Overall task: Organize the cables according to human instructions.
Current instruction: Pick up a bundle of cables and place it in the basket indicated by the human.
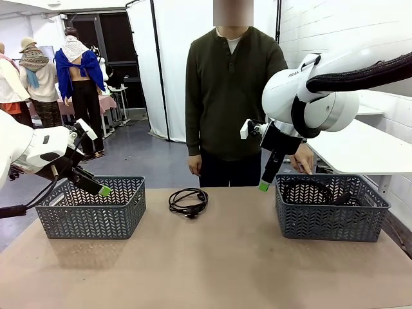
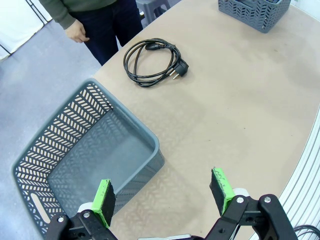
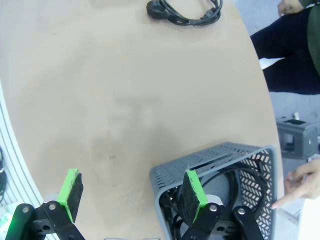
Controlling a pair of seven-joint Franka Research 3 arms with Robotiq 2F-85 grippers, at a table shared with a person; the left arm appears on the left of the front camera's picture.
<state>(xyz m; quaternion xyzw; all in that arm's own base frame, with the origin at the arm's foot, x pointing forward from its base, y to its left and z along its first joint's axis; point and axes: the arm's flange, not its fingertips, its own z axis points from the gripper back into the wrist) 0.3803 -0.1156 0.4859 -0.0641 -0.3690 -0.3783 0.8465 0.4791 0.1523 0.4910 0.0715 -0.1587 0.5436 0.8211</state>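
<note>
One coiled black cable (image 1: 188, 201) lies on the table near its far edge, between the two baskets; it also appears as the cable (image 2: 154, 63) and the cable (image 3: 186, 11). More black cables (image 1: 315, 191) lie coiled in the right basket (image 1: 331, 207), seen too as cables (image 3: 235, 192). My left gripper (image 2: 162, 195) hangs open above the near corner of the left basket (image 2: 87, 160); from the front, the left gripper (image 1: 102, 188) is over that basket's rim. My right gripper (image 3: 132, 195) stands open over the right basket's left edge; the right gripper (image 1: 264, 185) hovers just left of it.
A person stands at the far side of the table; one hand (image 1: 302, 161) points a finger at the right basket's far rim, also seen as the hand (image 3: 300, 182). The left basket (image 1: 91, 207) holds nothing. Bare tabletop (image 1: 206, 257) spreads between and in front of the baskets.
</note>
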